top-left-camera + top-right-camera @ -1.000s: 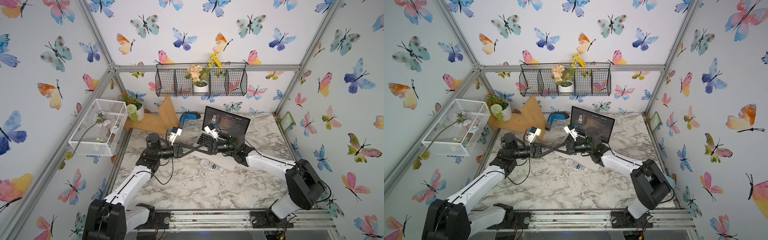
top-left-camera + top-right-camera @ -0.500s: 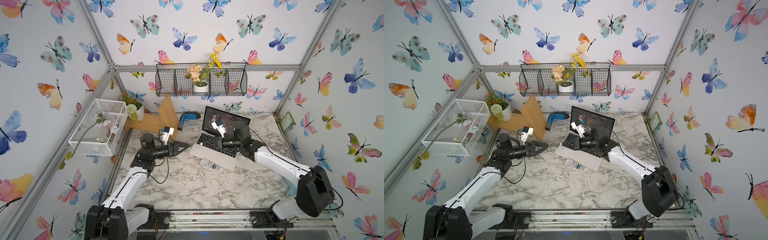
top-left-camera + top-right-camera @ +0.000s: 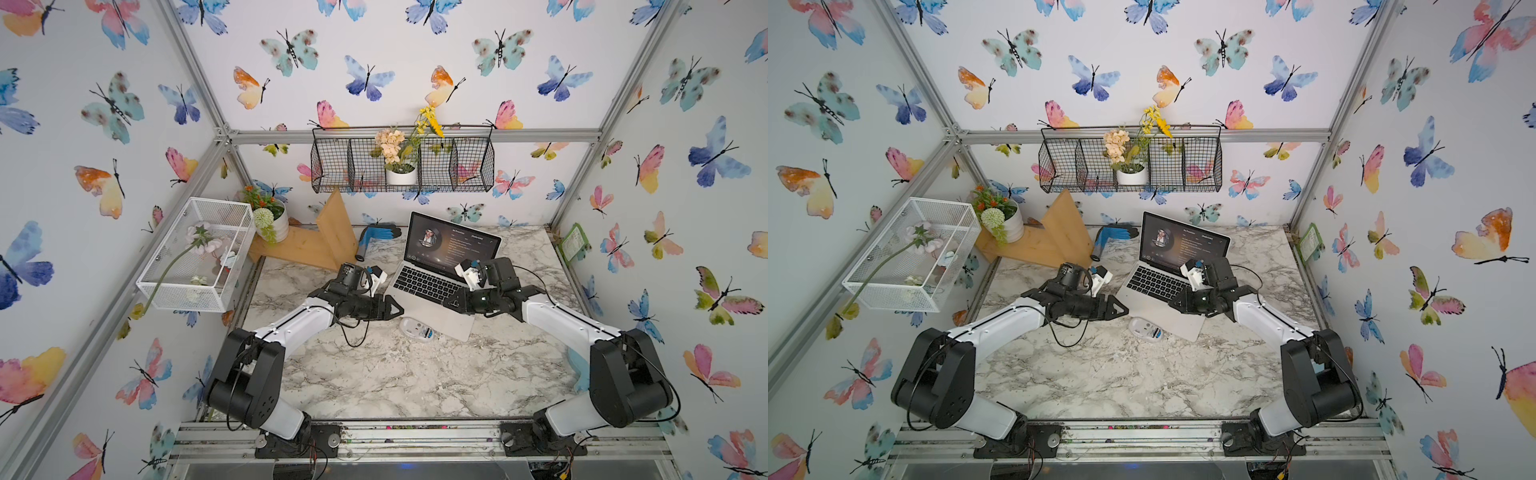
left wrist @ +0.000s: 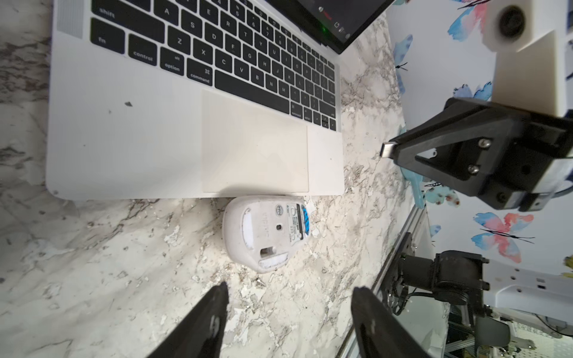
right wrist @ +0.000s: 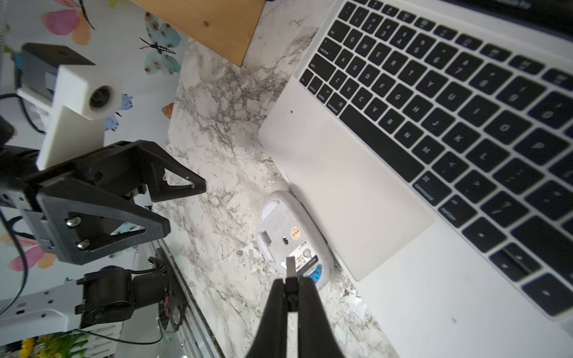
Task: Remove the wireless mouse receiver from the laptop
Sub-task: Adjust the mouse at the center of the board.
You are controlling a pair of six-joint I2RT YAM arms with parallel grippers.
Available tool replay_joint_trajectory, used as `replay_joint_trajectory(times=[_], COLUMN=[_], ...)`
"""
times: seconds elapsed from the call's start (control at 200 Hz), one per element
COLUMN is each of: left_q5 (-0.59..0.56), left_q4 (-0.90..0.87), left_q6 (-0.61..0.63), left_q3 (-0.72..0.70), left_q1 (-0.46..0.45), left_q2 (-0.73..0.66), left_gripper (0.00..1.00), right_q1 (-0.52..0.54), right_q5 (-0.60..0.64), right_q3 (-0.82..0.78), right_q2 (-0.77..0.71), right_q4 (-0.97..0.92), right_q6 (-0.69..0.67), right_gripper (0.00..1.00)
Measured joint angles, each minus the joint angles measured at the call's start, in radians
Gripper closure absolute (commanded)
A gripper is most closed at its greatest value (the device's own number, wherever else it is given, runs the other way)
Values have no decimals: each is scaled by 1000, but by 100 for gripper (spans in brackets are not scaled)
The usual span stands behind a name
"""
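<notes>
receiver (image 5: 290, 266): small, with black body and silver plug, it is hanging unplugged in the air by the front part of the laptop (image 4: 124, 124).
direction: its long axis is running along the fingers (image 5: 311, 310), plug pointing outward.
right gripper (image 5: 290, 288): is pinching the receiver tightly.
left gripper (image 4: 288, 310): is standing wide apart, empty.
writing: the keys (image 4: 217, 46) are showing "shift", "control", "option", "command".

Here's the laptop (image 4: 124, 139): matt silver metal deck, a few dark specks, with matt black plastic keys (image 4: 217, 46). The marble-print tabletop (image 4: 93, 263) is chipped and flaking. The mouse (image 4: 263, 232) is scuffed white plastic. The wireless mouse receiver (image 5: 290, 266) shows a bright metal plug. The wooden block (image 5: 210, 24) looks smooth.
</notes>
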Motion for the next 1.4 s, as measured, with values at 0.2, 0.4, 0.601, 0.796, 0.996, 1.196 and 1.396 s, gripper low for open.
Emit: replay_joint_trajectory(times=[0.2, 0.4, 0.601, 0.796, 0.996, 1.196, 1.396], left_q5=[-74, -127, -188, -195, -209, -226, -229], left_q4=[-54, 17, 117, 171, 130, 31, -38], left_q6=[105, 184, 156, 96, 130, 193, 225], left_q3=[-5, -134, -207, -169, 68, 256, 264], left_q1=[-21, -95, -92, -55, -56, -77, -124], left_q2=[37, -34, -74, -48, 109, 306, 353], left_gripper=[27, 25, 36, 66, 94, 95, 95], right_q1=[97, 195, 255, 286, 275, 218, 187], right_q5=[129, 195, 260, 315, 393, 485, 553], right_q3=[111, 253, 459, 441, 239, 77, 49], right_q2=[43, 143, 287, 314, 136, -96, -259], right_q4=[-176, -300, -409, -385, -250, -127, -69], right_q6=[-183, -311, -403, -352, -192, -74, -45], right_gripper=[98, 98, 98, 98, 98, 98, 98])
